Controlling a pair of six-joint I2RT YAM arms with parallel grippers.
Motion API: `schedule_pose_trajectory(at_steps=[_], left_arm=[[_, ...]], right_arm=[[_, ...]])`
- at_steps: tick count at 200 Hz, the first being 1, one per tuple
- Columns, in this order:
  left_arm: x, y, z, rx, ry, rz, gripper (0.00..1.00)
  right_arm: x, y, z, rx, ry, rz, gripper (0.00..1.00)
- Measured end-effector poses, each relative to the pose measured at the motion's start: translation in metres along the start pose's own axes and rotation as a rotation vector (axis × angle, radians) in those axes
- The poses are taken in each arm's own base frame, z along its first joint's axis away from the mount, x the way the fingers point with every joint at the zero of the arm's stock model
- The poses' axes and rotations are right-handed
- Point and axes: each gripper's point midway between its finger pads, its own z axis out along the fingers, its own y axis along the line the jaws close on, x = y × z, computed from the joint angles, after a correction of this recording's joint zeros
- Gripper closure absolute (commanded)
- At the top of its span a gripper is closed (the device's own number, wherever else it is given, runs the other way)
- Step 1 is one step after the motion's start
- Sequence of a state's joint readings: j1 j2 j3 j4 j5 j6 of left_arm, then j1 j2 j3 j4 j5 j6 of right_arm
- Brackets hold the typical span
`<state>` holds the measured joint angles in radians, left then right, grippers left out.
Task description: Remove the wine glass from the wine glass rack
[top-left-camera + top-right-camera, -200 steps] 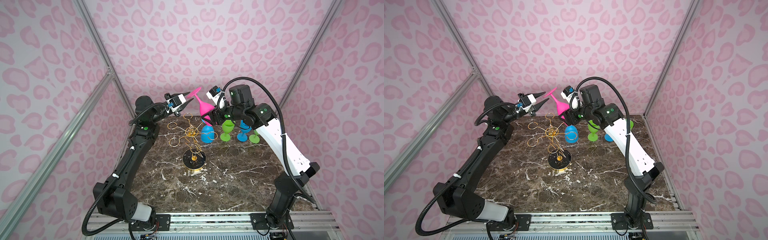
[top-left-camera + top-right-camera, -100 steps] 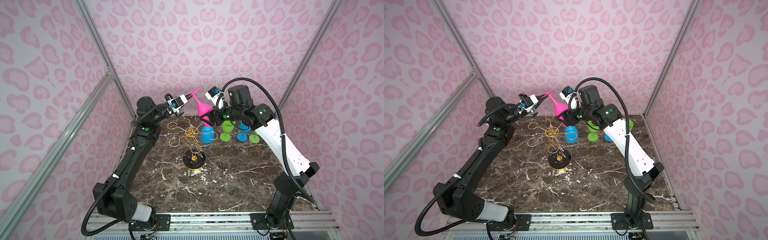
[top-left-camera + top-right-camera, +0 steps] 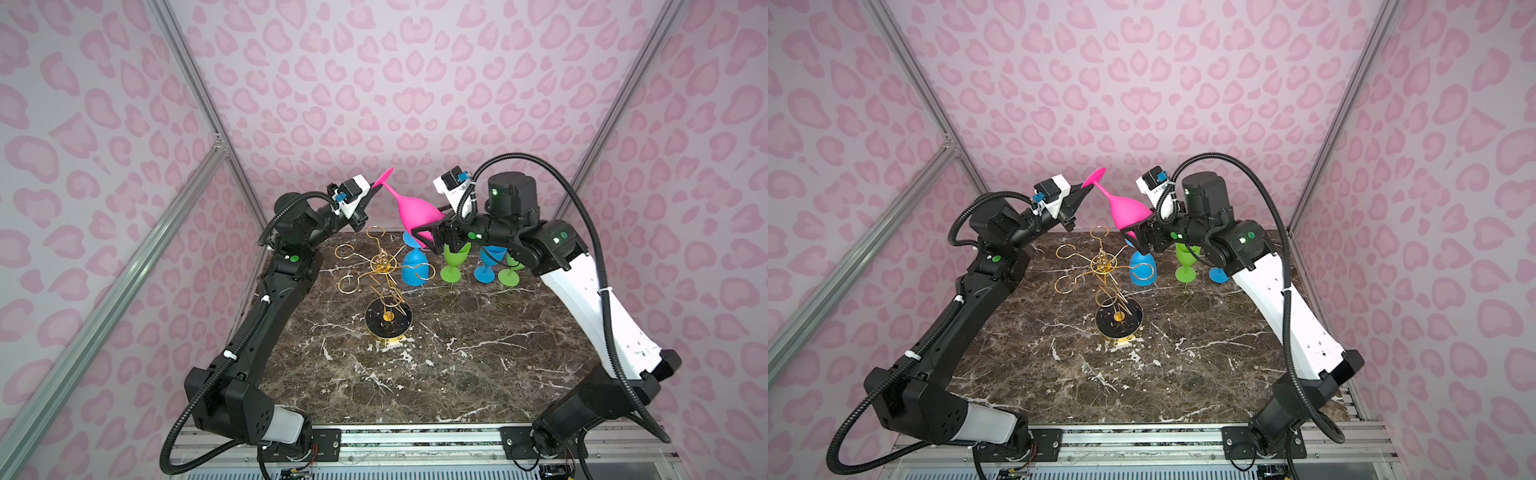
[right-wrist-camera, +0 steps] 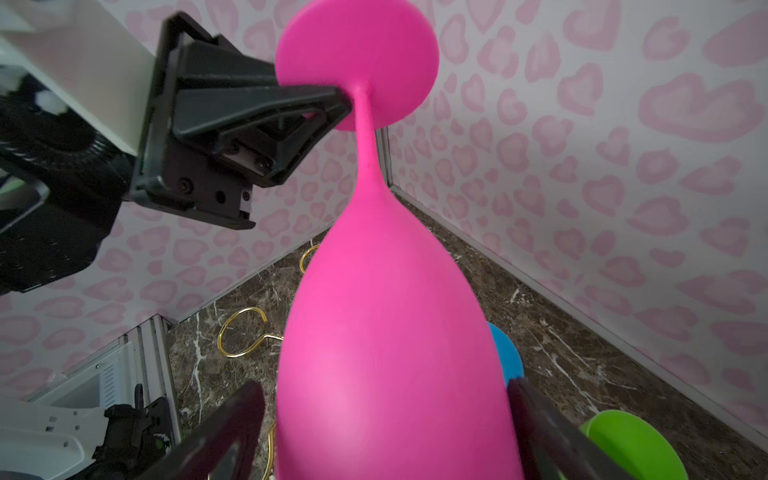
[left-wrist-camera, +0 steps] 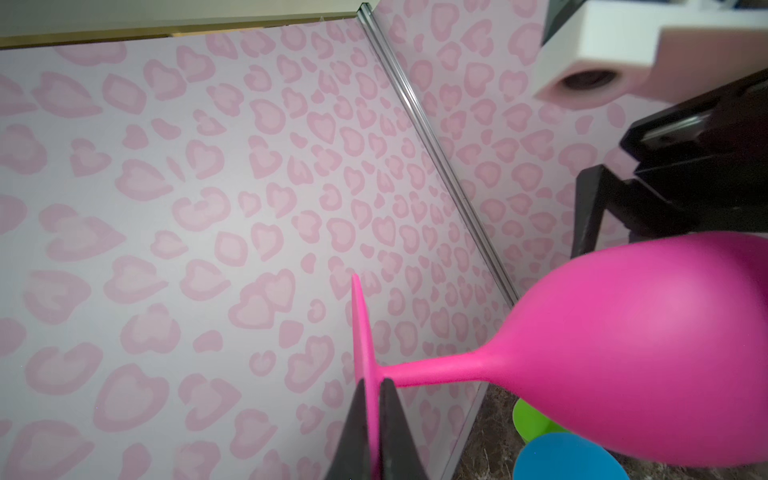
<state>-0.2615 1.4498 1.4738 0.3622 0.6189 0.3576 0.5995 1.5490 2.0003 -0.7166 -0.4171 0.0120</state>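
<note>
The wine glass rack (image 3: 381, 262) stands near the middle of the table (image 3: 457, 374), its gold loops fanned out from the post. Behind its right loop shows an upside-down blue glass (image 3: 414, 270), and a green glass (image 3: 455, 259) stands farther right. Above the far edge the pink wine glass (image 3: 415, 212) hangs tilted in the air, clear of the rack, foot up and left. The left tool (image 3: 376, 187) is clenched on the foot's rim. The right tool (image 3: 430, 237) is released, jaws spread either side of the bowl.
</note>
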Motion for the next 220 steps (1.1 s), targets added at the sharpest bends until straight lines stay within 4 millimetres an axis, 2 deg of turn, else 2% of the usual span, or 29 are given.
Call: schedule_pose_trajectory(at_steps=[29, 45, 73, 93, 121, 220], left_arm=[[0.005, 0.021, -0.005, -0.088, 0.027, -0.105, 0.97], [0.009, 0.032, -0.009, -0.126, 0.035, -0.176, 0.97], [0.018, 0.044, -0.014, -0.16, 0.042, -0.31, 0.97], [0.018, 0.041, -0.013, -0.145, 0.036, -0.386, 0.97], [0.017, 0.038, -0.013, -0.123, 0.029, -0.464, 0.97], [0.02, 0.03, -0.016, -0.098, 0.03, -0.543, 0.97]], right_arm=[[-0.007, -0.006, -0.04, 0.03, -0.105, 0.008, 0.1], [-0.004, -0.018, -0.06, 0.062, -0.158, 0.04, 0.12], [-0.001, -0.024, -0.079, 0.064, -0.225, 0.07, 0.2], [0.001, -0.025, -0.076, 0.039, -0.243, 0.091, 0.28], [0.002, -0.029, -0.062, 0.0, -0.25, 0.128, 0.36], [-0.028, -0.038, -0.02, -0.113, -0.323, 0.191, 0.47]])
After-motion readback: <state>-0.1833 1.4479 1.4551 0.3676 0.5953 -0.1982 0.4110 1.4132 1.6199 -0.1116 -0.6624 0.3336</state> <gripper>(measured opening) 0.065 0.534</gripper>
